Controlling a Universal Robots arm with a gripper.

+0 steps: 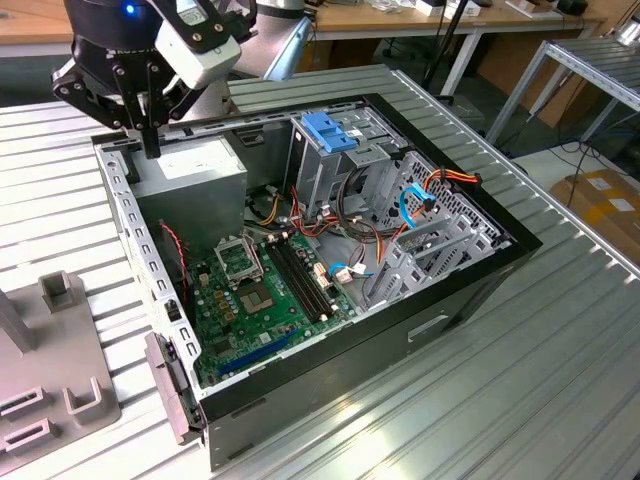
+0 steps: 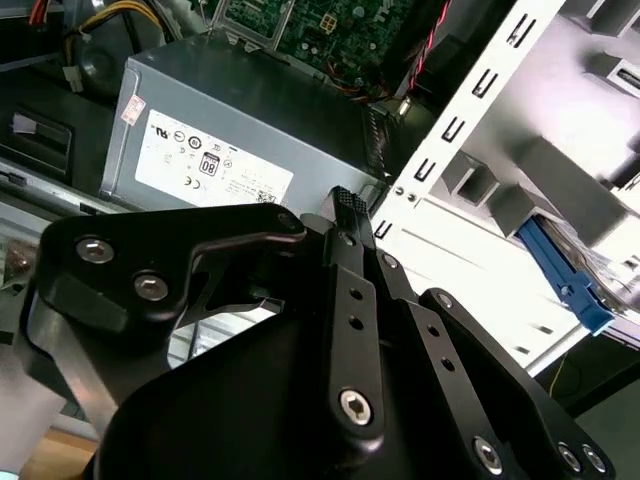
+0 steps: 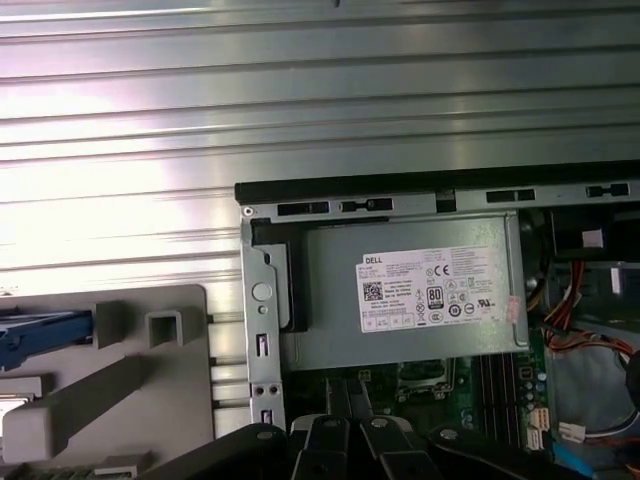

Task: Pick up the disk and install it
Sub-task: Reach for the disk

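End effector (image 1: 150, 150) hangs straight down at the exterior view's upper left, fingers clenched on nothing, tips just above the power supply (image 1: 195, 165) in the open case (image 1: 130, 230). The disk (image 3: 40, 332) sits in the grey fixture (image 3: 130, 370) on the desk (image 1: 500, 400) beside it.

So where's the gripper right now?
In the exterior view's upper left, the gripper hangs over the power supply inside the open case.

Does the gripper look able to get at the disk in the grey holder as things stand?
Probably yes: the gripper hangs over the power supply, while the disk sits in the grey holder beside the case, uncovered from above.
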